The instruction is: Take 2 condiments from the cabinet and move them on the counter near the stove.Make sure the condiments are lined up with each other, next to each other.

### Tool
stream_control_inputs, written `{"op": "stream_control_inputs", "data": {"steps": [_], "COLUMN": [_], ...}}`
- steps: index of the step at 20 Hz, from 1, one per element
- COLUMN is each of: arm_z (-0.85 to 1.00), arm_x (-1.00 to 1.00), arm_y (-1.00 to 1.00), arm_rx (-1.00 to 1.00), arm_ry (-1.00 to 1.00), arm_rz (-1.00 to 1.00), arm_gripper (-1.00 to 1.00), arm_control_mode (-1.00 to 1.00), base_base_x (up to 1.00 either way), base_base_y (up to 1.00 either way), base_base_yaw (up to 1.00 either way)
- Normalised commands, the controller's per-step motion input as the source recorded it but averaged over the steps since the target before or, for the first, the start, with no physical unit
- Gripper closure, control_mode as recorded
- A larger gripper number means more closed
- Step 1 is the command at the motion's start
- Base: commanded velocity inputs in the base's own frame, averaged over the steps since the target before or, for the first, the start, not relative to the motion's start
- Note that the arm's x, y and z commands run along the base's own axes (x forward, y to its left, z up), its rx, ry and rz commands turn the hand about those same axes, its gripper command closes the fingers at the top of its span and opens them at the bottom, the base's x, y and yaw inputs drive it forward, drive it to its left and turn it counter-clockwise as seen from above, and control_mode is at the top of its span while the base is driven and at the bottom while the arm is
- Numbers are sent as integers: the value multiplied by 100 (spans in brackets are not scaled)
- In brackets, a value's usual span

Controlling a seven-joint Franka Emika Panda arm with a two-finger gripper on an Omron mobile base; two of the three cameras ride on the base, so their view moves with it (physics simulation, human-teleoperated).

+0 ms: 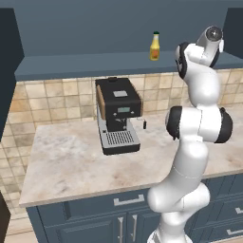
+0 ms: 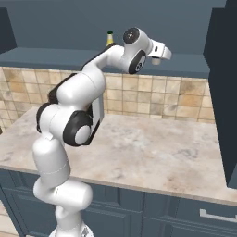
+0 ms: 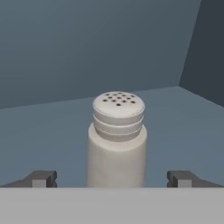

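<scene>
Condiments stood on the dark blue cabinet shelf [image 1: 95,64]: the grey-white cylindrical shaker [image 3: 117,140] upright between my wide-apart jaws [image 3: 113,178], lined up for grasping; the yellow-orange green-capped bottle [image 1: 154,46] farther left.

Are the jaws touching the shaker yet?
Apart. The hand view shows the shaker upright between the open gripper fingertips, with clear shelf on both sides.

Your arm [image 2: 69,120] stands tall, bends at the elbow and reaches up and far to the right. Your gripper [image 3: 112,178] is wide open, with one finger [image 3: 41,178] on each side and nothing between them squeezed.
</scene>
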Motion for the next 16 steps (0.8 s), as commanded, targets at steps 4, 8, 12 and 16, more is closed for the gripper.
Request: {"op": "stream_control_inputs", "data": {"steps": [4,8,12,16], "arm_z": [0,0,0,0], "arm_x": [9,14,17,11], "arm_y": [-1,-1,-1,-3], "arm_rx": [0,0,0,0], "arm_ry": [0,0,1,1], "arm_rz": [0,0,0,0], "arm_gripper": [-100,-100,-100,-100], "arm_control_mode": [-100,-100,-100,-100], "base_base_x": [0,0,0,0], "base_base_y": [0,0,0,0], "base_base_yaw": [0,0,0,0]}}
